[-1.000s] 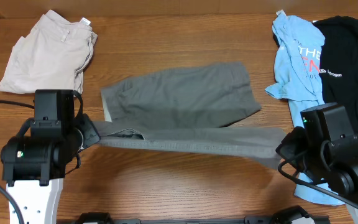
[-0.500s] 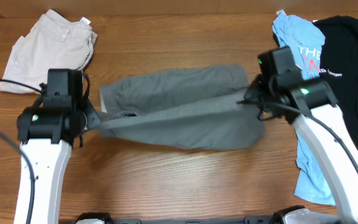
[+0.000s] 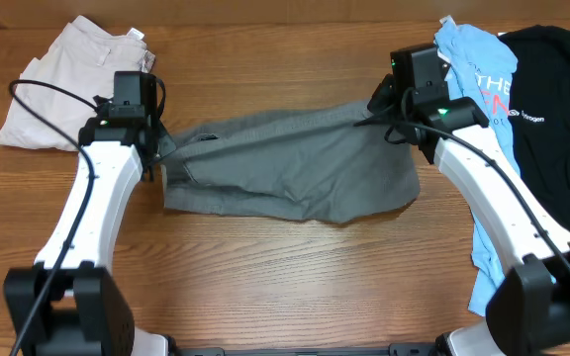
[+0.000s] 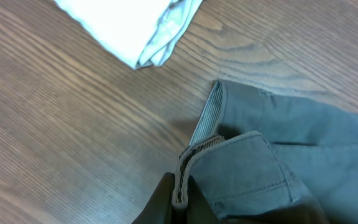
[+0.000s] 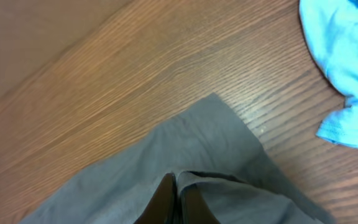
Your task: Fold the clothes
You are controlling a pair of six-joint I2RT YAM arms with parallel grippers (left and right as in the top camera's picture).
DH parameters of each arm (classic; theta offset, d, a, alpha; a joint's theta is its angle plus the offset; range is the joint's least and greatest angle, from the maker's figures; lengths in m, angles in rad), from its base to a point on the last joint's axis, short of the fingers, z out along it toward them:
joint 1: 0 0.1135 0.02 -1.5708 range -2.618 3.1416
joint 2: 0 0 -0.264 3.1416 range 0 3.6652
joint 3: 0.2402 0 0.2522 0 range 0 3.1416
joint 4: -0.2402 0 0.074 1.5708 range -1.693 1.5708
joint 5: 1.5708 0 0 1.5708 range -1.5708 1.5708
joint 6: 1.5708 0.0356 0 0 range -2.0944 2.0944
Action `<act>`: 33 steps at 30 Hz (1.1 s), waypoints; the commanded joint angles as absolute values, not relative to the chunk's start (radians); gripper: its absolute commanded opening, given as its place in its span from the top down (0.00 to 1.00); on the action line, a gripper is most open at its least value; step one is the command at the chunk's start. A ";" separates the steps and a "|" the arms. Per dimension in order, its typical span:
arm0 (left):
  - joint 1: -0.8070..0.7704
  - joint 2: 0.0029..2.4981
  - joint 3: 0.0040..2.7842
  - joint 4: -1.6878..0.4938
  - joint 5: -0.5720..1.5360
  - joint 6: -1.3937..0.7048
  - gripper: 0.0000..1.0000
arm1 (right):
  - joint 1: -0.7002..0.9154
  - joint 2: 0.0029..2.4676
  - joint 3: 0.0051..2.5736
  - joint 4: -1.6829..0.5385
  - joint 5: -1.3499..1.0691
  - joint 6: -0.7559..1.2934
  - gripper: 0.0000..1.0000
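While the wooden table (image 3: 285, 297) carries all four garments, the grey shorts (image 3: 295, 178) lie across its middle, stretched between the two arms. At far right a black tee (image 3: 562, 89) lies beside a light-blue tee (image 3: 468, 94); beige shorts (image 3: 62, 89) sit at far left. The left gripper (image 3: 162, 150) pinches the grey shorts' waistband end, and the right gripper (image 3: 377, 111) is clamped on the opposite end.

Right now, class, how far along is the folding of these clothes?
Done: the beige fabric shorts lie folded at far left. In hand: the left end effector and right end effector each pinch an end of the grey woven shorts, which look doubled over. Left: releasing and finishing that fold, then the crumpled light-blue printed tee and black tee.
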State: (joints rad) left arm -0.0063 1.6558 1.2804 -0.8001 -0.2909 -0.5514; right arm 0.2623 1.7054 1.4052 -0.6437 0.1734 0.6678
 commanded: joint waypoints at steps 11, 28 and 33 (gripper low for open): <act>0.036 1.721 1.278 -0.578 -0.393 -0.583 0.53 | 0.245 1.865 1.415 -0.435 0.231 0.645 0.87; 0.040 1.716 1.507 -0.867 -0.125 -0.251 0.00 | 0.247 1.802 1.478 -0.681 0.032 0.453 0.00; 0.041 1.750 1.506 -0.923 -0.102 -0.246 0.00 | 0.247 1.790 1.479 -0.773 -0.051 0.406 0.00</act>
State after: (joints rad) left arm 0.0353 1.7164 1.4883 -0.9150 -0.1547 -0.2909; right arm 0.2493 1.8317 1.4445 -0.7444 0.0135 0.4530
